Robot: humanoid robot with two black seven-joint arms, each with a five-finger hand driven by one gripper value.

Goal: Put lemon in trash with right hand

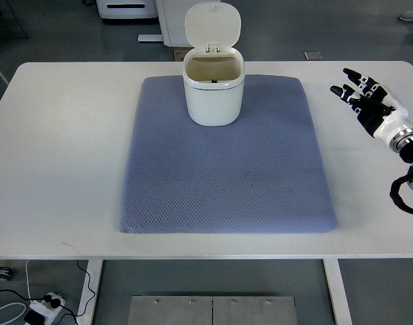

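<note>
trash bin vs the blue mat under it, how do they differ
The trash bin is white, smooth and stands upright with its lid flipped open; the mat is blue-grey, quilted in texture and lies flat. The bin covers only a small patch near the mat's far edge, while the mat spreads across much of the table. Both sit near the table's middle, and no lemon shows on either.

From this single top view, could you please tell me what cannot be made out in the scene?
- Lemon: not visible anywhere; the white plastic trash bin with raised lid shows only part of its inside, its near wall hiding the bottom.
- Black-and-white right hand: its arm is cut by the right edge.
- Left hand: out of frame.
- Grey quilted mat: the part under the bin is covered.
</note>
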